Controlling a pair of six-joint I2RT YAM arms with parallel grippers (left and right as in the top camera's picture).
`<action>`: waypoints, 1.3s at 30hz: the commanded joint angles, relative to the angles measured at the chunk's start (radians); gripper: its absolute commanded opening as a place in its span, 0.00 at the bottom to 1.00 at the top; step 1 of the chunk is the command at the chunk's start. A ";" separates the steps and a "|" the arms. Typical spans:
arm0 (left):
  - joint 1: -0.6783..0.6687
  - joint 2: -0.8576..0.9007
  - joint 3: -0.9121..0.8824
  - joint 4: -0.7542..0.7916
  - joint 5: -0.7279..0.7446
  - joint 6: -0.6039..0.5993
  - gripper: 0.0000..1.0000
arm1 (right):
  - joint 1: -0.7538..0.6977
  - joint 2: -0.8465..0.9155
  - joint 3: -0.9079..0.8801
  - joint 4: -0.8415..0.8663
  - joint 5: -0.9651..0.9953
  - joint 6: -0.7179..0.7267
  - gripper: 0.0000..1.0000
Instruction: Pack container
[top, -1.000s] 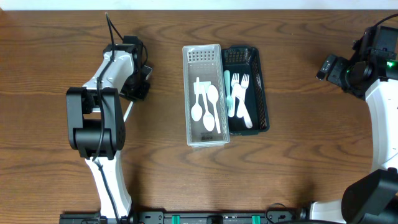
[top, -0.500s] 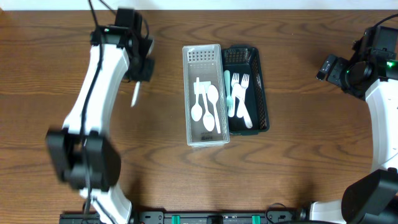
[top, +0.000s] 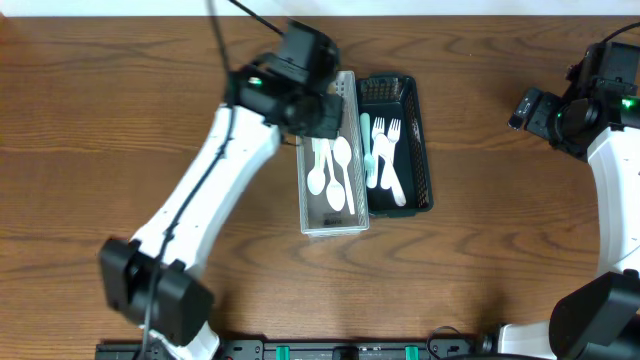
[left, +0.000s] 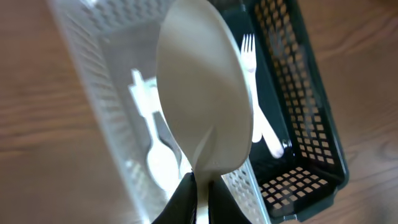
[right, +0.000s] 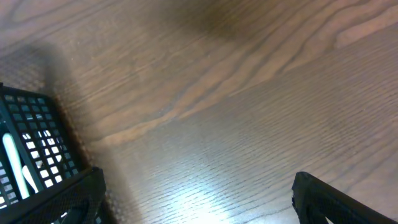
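Observation:
A clear plastic bin (top: 305, 190) at the table's centre holds white spoons (top: 338, 165). A black mesh basket (top: 424, 150) beside it on the right holds white forks (top: 388, 160) and a pale teal utensil (top: 366, 145). My left gripper (top: 312, 118) is over the clear bin's far end, shut on a white spoon (left: 205, 93), whose bowl fills the left wrist view above the bin (left: 93, 93) and basket (left: 298, 112). My right gripper (top: 527, 107) is open and empty, off to the right over bare table; its fingers (right: 199, 199) frame wood.
The wooden table (top: 500, 250) stretches round both containers. The basket's corner (right: 31, 143) shows at the left of the right wrist view. The right arm's body (top: 610, 140) stands along the right edge.
My left arm has swung from the table's left side to the right, carrying the white spoon to above the clear bin. The right arm has not moved.

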 joint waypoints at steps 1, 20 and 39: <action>-0.019 0.067 -0.017 0.015 -0.027 -0.064 0.07 | -0.006 0.000 0.000 0.000 0.003 0.003 0.99; 0.101 -0.196 0.036 0.034 -0.092 -0.052 0.80 | 0.004 -0.150 0.024 0.023 -0.100 -0.184 0.99; 0.220 -0.828 0.036 -0.286 -0.379 0.000 0.98 | 0.075 -0.877 0.029 -0.015 -0.311 -0.219 0.99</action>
